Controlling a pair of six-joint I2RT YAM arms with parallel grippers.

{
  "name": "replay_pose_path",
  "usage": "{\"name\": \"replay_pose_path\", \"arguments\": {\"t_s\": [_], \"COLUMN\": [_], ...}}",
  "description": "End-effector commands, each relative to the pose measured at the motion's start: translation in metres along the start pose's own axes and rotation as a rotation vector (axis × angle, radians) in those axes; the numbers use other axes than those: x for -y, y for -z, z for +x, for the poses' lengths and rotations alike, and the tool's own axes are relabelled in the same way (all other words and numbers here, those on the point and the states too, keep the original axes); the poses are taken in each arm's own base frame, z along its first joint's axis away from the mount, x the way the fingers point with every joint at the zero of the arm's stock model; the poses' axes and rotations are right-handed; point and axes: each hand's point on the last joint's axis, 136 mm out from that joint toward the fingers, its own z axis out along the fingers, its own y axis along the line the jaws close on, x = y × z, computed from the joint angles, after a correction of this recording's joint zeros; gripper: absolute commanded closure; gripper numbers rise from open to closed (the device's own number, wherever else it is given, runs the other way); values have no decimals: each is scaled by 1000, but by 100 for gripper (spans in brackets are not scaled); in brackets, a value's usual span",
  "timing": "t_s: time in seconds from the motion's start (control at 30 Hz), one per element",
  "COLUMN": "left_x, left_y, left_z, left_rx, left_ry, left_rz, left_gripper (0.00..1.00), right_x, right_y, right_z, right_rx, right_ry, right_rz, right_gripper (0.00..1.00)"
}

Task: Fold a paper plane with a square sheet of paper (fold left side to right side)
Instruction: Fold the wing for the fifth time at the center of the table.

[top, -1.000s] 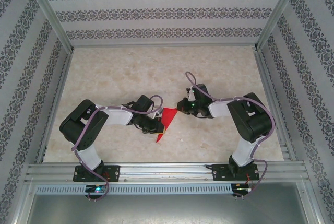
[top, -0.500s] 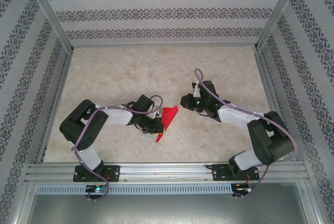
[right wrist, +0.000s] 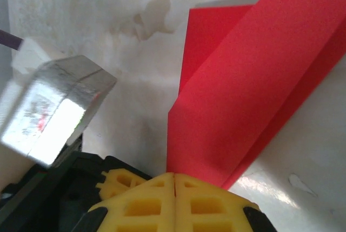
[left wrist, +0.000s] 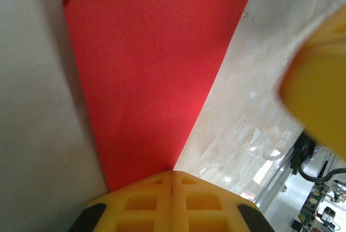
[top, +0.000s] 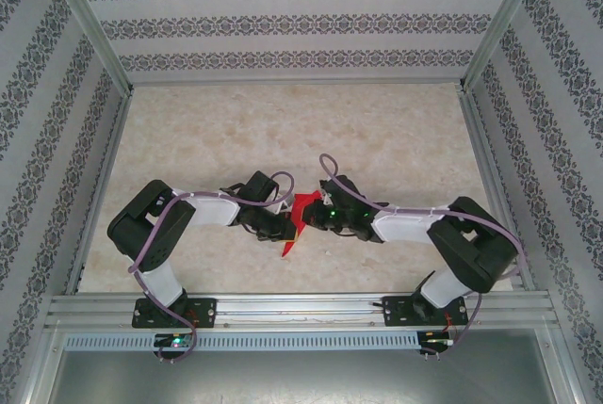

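Right end effector (top: pixel 317 216) has swung back in from farther out and now sits at the right edge of the folded red paper (top: pixel 300 206). Left end effector (top: pixel 282 227) unmoved at its left edge. Both clenched, tips against the paper; pinching or just pressing, cannot tell. Paper lies mid-counter (top: pixel 283 121) between them, narrow point toward the bases. Probably being pinned for the next crease. Count: one paper, two arms, two end effectors.

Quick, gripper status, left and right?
Left gripper: closed, tips meeting the folded red paper; pinched or just pressed, cannot tell.
Right gripper: closed, tips at the same paper; grip cannot be told.
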Motion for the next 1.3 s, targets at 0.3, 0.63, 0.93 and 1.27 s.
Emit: {"name": "replay_pose_path", "arguments": {"t_s": [0.3, 0.63, 0.93, 1.27], "left_x": [-44, -18, 31, 33], "left_y": [-5, -1, 28, 29], "left_z": [26, 14, -4, 16], "left_rx": [-58, -25, 30, -32], "left_ry": [59, 41, -28, 4], "left_rz": [-179, -88, 1, 51], "left_gripper": [100, 98, 93, 93], "right_x": [12, 57, 85, 93], "right_y": [-25, -27, -32, -30], "right_z": [6, 25, 40, 42], "right_rx": [2, -76, -129, -148], "right_ry": [-66, -114, -130, -122], "right_rz": [26, 159, 231, 270], "right_gripper": [100, 100, 100, 100]}}
